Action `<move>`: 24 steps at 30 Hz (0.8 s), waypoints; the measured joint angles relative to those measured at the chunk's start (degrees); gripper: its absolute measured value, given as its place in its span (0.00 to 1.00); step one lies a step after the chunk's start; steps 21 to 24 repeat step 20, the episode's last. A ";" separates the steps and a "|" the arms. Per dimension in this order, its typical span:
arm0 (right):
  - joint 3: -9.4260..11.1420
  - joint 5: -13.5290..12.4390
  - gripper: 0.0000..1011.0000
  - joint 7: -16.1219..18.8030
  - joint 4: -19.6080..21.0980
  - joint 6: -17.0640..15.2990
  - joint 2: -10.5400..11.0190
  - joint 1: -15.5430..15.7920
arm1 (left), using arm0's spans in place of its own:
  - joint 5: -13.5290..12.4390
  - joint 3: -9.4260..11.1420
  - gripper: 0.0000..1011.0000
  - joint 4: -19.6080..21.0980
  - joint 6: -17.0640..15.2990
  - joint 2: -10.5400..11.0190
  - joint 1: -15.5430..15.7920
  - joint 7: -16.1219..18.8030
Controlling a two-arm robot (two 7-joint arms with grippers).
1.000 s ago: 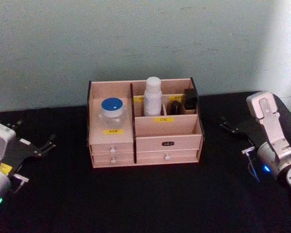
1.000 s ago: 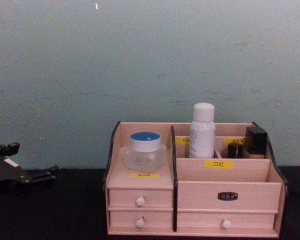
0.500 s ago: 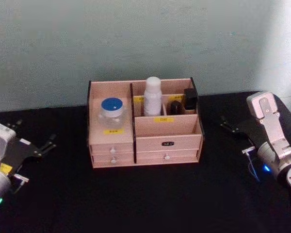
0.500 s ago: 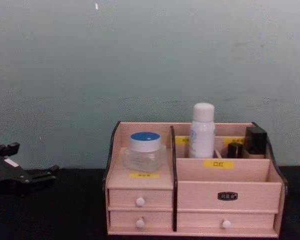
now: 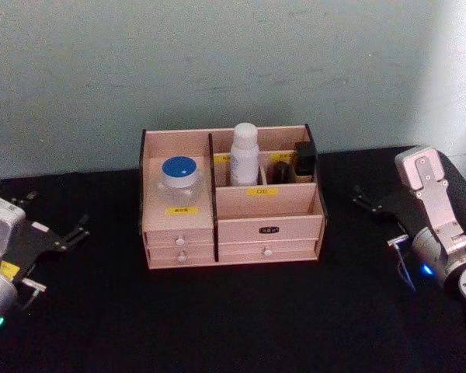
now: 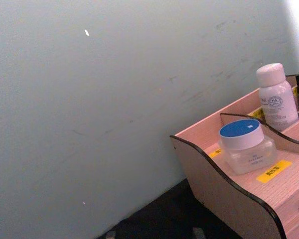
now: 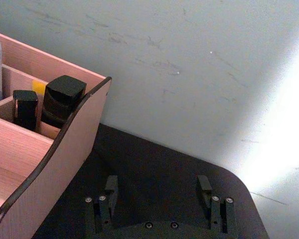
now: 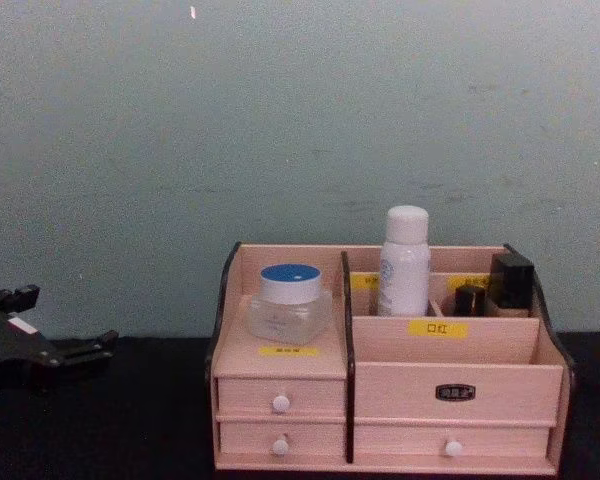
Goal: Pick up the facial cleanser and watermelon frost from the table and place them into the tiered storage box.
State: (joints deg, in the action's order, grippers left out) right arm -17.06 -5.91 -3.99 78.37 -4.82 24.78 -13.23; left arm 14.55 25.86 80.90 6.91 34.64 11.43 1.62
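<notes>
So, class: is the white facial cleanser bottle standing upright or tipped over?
Upright. The facial cleanser stands cap-up in a rear compartment of the tiered storage box, its sides vertical in the chest view.

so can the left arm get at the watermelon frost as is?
Probably yes. The watermelon frost sits uncovered on the tiered storage box's left shelf, and bare table lies between it and the left gripper.

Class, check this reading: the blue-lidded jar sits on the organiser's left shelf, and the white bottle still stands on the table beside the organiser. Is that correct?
One part is wrong. The facial cleanser is not on the table: it stands upright in a rear compartment of the tiered storage box, as the chest view shows. The watermelon frost does sit on the left shelf.
</notes>
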 joint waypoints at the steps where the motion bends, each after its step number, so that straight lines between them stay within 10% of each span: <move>1: 0.00 0.00 0.99 0.00 0.00 0.00 0.00 0.00 | 0.00 0.00 0.99 0.00 0.00 0.00 0.00 0.00; 24: 0.00 0.00 0.99 0.00 0.00 0.00 0.00 0.00 | 0.00 0.00 0.99 0.00 0.00 0.00 0.00 0.00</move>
